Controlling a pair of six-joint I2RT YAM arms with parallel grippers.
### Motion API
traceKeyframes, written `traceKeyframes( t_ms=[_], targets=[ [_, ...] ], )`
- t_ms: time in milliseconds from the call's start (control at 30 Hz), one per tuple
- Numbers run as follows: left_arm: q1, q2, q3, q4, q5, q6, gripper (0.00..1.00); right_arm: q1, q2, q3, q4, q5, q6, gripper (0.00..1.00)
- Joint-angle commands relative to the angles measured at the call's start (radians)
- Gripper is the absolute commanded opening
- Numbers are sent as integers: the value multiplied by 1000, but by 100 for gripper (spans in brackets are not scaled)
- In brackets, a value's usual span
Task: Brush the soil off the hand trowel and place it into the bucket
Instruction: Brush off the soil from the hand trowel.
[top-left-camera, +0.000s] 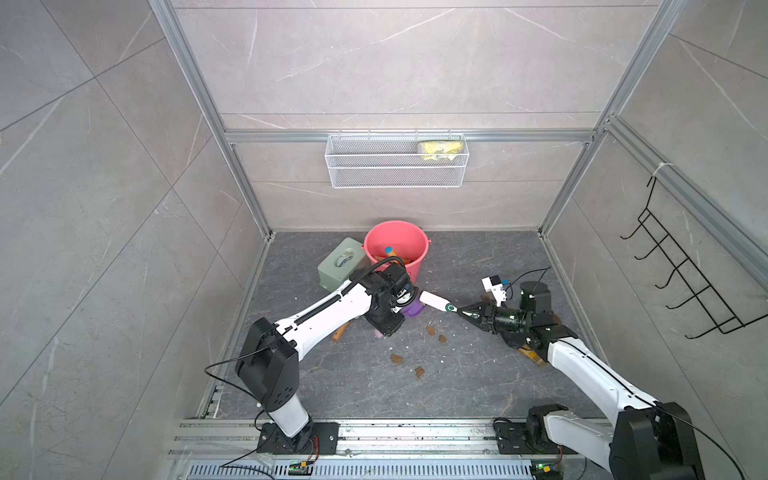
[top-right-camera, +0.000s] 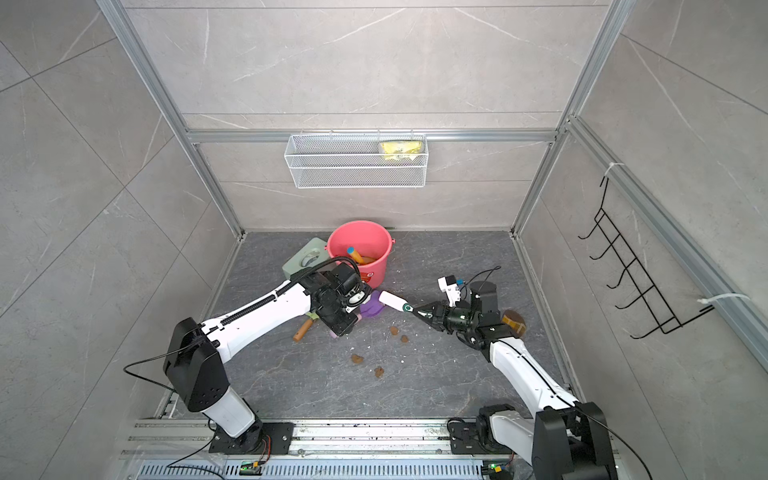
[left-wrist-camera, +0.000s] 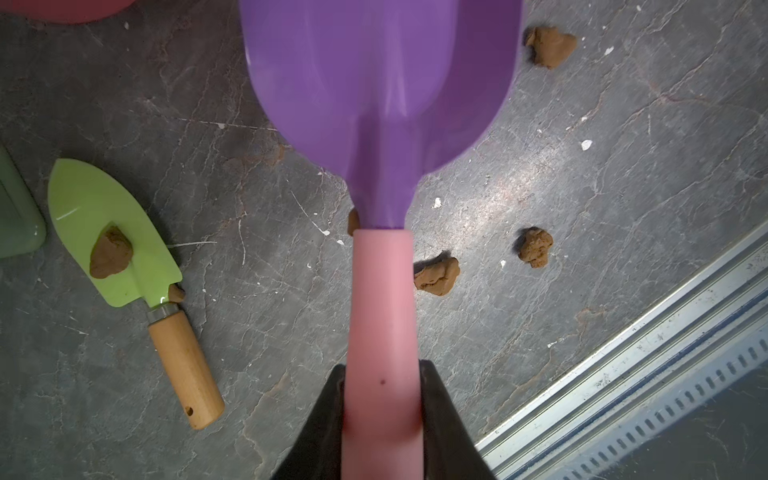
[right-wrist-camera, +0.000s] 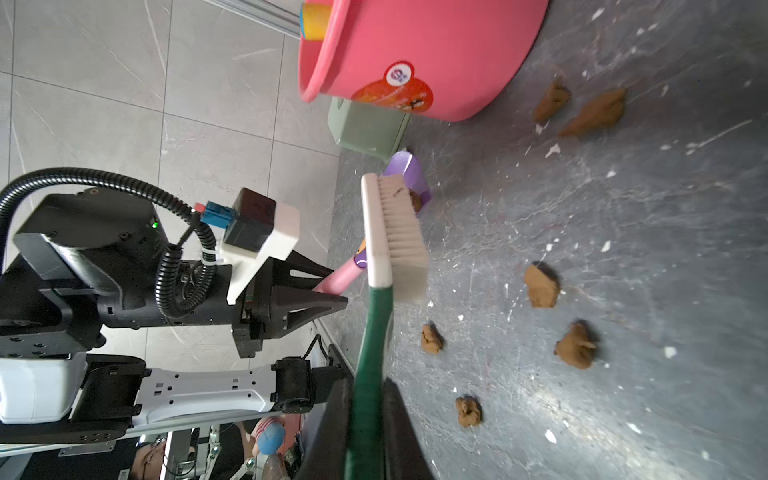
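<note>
My left gripper (left-wrist-camera: 382, 374) is shut on the pink handle of a purple hand trowel (left-wrist-camera: 382, 83), held just above the floor in front of the coral-pink bucket (top-left-camera: 417, 268). My right gripper (right-wrist-camera: 368, 386) is shut on the green handle of a white-headed brush (right-wrist-camera: 395, 232). The bristles are near the trowel's blade (right-wrist-camera: 405, 170), where a brown lump (right-wrist-camera: 415, 199) shows. Several lumps of soil (top-left-camera: 397, 357) lie on the dark floor between the arms. The brush (top-left-camera: 432, 300) bridges the two grippers in both top views.
A green trowel (left-wrist-camera: 104, 232) with a wooden handle lies on the floor under my left arm, a soil lump (left-wrist-camera: 111, 252) on its blade. A sage-green box (top-left-camera: 338, 266) stands left of the bucket. A round amber-brown container stands by my right arm. A metal rail (top-left-camera: 374, 432) runs along the front.
</note>
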Motion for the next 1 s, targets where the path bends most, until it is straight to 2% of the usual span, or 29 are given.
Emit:
traceKeyframes(
  t_ms=[0, 333, 700, 833, 967],
  targets=[
    [-4, -39, 3, -16, -9, 33, 0, -10, -42, 22, -49, 27, -30, 0],
    [-3, -30, 12, -19, -6, 39, 0, 14, -119, -48, 12, -16, 27, 0],
    [-5, -29, 8, -18, 8, 34, 0, 169, 2, -79, 197, 39, 110, 0],
    [-7, -29, 7, -17, 9, 33, 0, 162, 35, -52, 142, 74, 76, 0],
    [-9, -32, -1, -18, -8, 37, 0, 95, 25, -29, 87, 112, 71, 0]
  ],
)
